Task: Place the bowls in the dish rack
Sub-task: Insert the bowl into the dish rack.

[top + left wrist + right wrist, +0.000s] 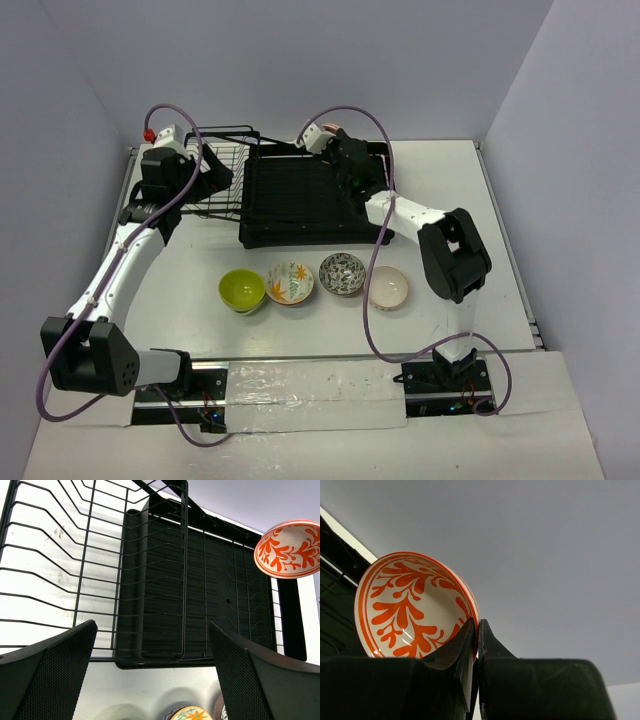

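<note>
My right gripper (pixel 477 630) is shut on the rim of a white bowl with an orange leaf pattern (pixel 410 607). It holds the bowl tilted, above the far edge of the black dish rack (pixel 295 195). That bowl also shows in the top view (pixel 333 130) and in the left wrist view (pixel 290 548). My left gripper (pixel 152 650) is open and empty over the rack's wire basket section (pixel 215 165). On the table in front of the rack stand a lime green bowl (pixel 242 290), a flower-patterned bowl (pixel 290 282), a dark patterned bowl (pixel 342 273) and a cream-pink bowl (pixel 387 288).
The slatted tray (pixel 165 580) holds nothing that I can see. The grey walls stand close behind the rack and at both sides. The arm bases sit on taped plates at the near edge (pixel 320 385).
</note>
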Motion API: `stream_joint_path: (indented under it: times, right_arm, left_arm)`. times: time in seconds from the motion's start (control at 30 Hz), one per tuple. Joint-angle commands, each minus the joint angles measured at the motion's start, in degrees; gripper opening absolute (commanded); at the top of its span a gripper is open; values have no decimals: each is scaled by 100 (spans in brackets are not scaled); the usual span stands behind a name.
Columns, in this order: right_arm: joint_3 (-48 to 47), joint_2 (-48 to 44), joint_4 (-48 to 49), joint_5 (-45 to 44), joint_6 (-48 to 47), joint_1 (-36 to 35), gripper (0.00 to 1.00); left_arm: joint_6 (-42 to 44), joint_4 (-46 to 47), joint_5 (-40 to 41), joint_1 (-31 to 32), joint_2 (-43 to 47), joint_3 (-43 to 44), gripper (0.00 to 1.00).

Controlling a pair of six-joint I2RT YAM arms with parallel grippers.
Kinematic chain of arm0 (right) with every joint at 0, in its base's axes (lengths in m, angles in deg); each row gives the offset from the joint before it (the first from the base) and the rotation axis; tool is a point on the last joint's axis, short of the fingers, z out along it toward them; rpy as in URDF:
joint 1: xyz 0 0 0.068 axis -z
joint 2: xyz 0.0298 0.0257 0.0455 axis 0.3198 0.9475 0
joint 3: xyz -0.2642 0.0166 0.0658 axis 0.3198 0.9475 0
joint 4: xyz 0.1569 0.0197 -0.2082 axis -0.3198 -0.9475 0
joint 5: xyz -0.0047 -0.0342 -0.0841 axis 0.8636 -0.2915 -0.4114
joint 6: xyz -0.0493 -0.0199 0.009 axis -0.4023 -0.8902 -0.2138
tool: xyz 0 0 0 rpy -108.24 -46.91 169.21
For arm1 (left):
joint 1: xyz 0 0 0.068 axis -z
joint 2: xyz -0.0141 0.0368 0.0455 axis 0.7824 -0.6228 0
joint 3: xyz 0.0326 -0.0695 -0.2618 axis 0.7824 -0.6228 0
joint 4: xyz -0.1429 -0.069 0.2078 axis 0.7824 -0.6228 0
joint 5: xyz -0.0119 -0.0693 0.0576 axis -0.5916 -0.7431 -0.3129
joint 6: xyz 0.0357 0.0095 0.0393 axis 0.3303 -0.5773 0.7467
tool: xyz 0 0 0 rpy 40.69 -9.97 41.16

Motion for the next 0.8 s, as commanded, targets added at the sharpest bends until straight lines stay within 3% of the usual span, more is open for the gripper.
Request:
stream_joint_path:
  times: [0.0,0.77]
  right_arm:
    - [44,-191,859,377,-132,-35,0]
    - [299,609,2538,1036,-835,370,0]
  left_arm:
    - [-72,66,-8,-39,-36,271,98]
    - [-177,66,-402,-223,-115,368,94]
